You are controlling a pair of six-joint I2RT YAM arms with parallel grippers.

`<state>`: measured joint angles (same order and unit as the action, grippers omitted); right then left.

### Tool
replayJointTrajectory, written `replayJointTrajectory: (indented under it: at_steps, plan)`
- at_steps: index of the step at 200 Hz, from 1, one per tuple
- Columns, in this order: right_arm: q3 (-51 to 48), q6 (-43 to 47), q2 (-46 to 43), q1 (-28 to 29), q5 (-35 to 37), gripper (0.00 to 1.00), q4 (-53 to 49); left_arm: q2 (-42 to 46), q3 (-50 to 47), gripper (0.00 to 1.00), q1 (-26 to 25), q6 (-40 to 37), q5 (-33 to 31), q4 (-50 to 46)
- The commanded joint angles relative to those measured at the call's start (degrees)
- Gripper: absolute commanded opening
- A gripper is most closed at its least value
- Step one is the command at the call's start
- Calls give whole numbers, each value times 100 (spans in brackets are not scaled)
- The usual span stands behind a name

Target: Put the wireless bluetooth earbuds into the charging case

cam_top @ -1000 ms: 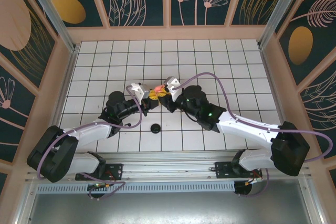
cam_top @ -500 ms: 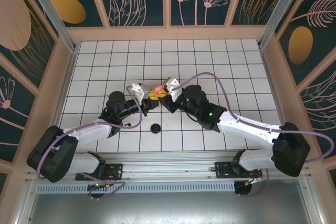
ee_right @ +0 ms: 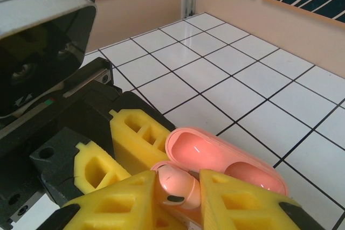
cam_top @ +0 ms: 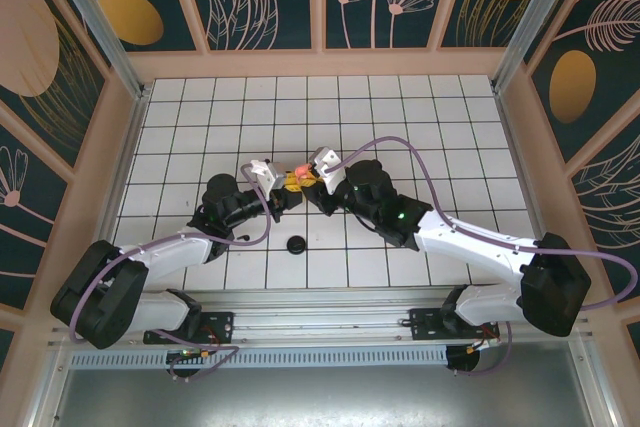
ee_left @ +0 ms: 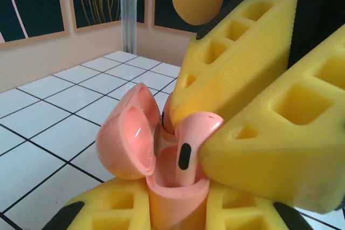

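One pink earbud (ee_left: 193,133) is found at the mouth of the charging case (ee_left: 129,138). Its stem points down and has partly entered its socket, while the head stands proud of the rim. The case is held upright above the tiled table (cam_top: 400,117), near the middle, with its lid swung open to one side.

The base of the case is clamped between the yellow pads of the left gripper (ee_left: 178,211), whose fingers are closed on it. The head of the earbud is pinched between the yellow pads of the right gripper (ee_right: 180,206), which is closed on it from above. In the overhead view the two grippers are seen meeting tip to tip. A black round disc (cam_top: 296,244) is noted on the table nearer the arm bases, apart from both grippers.

The step in hand is judged to be the seating of this earbud: insertion has begun but is not complete. Whether the neighbouring socket is occupied cannot be told, as it is hidden by the pads.

The next move is judged to call for a short push along the line of the stem while the case is kept steady by the left gripper. The earbud appears slightly tilted, so alignment should be corrected before pressure is applied, or a jam or a twist of the case may be expected. The right fingers should be released only once the head sits flush, then drawn clear of the lid.
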<state>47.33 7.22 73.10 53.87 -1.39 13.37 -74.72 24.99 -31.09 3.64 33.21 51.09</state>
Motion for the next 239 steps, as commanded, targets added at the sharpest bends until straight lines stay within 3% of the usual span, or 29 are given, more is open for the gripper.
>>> replayJointTrajectory:
  at_steps: [1,239]
  plan:
    - [45,126,-31,199,-372,25,-560,220,216,9,3,-39,-47,424]
    - [363,420,134,225,-415,28,-1026,142,208,9,-1,-17,-158,415]
